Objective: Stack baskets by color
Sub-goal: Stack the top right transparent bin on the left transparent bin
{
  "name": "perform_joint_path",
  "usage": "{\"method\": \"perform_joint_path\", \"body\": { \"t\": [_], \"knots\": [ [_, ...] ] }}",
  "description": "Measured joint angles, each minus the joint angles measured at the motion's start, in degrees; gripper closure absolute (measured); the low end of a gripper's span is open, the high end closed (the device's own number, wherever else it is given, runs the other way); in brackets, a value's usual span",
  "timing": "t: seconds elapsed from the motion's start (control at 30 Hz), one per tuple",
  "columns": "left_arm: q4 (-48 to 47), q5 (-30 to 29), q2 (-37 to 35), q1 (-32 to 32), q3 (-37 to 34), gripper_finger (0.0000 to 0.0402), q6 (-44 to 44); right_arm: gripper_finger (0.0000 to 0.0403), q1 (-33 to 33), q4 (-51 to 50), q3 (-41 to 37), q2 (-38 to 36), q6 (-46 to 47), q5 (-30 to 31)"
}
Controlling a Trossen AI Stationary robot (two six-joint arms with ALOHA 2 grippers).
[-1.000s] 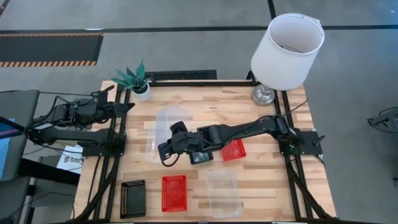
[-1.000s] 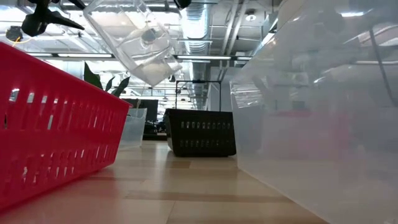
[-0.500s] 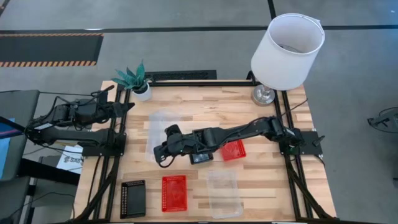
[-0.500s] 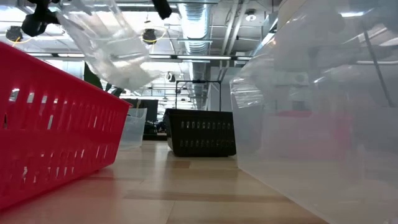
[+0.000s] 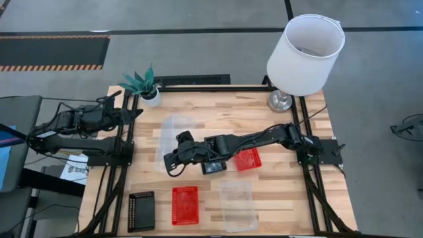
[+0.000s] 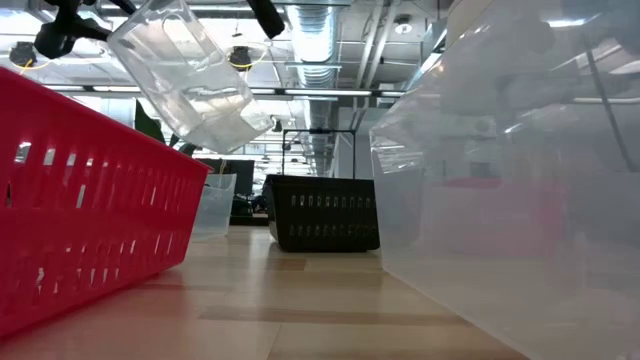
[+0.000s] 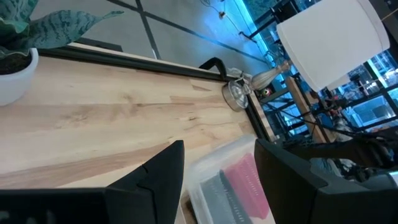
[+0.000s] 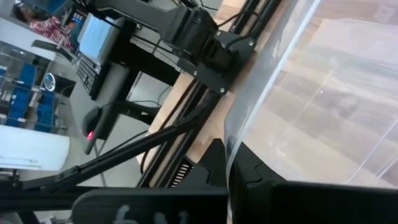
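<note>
The right gripper (image 5: 173, 158) is pinched on the rim of a clear basket (image 5: 170, 137), holding it tilted in the air above the table (image 5: 218, 112). The left gripper (image 5: 135, 112) waits spread at the table's left edge, near the plant (image 5: 142, 82).

The right arm stretches low and nearly straight from its mount at the right edge of the tabletop (image 5: 218, 112) across toward the middle, wrist turned, its right pincer (image 5: 173, 153) clamped tight on the rim of a clear basket (image 5: 173, 135) that it holds tilted in the air. The left arm lies folded beside the left edge of the tabletop, off the wood, with its left pincer (image 5: 132, 112) pointing inward over the edge, its two dark fingers (image 7: 163, 175) parted and gripping nothing.
</note>
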Motion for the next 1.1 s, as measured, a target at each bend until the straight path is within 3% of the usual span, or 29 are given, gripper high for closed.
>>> {"method": "perform_joint_path", "body": {
  "t": [0.8,1.1],
  "knots": [
    [-0.04,-1.99,0.00,0.00,0.00,0.0219,0.02,0.0402,0.75,1.28,-1.61,0.76,1.76,1.06],
    [-0.04,-2.01,0.00,0.00,0.00,0.0219,0.06,0.0402,0.77,5.93,-1.42,4.75,3.03,-3.33]
  ]
}}
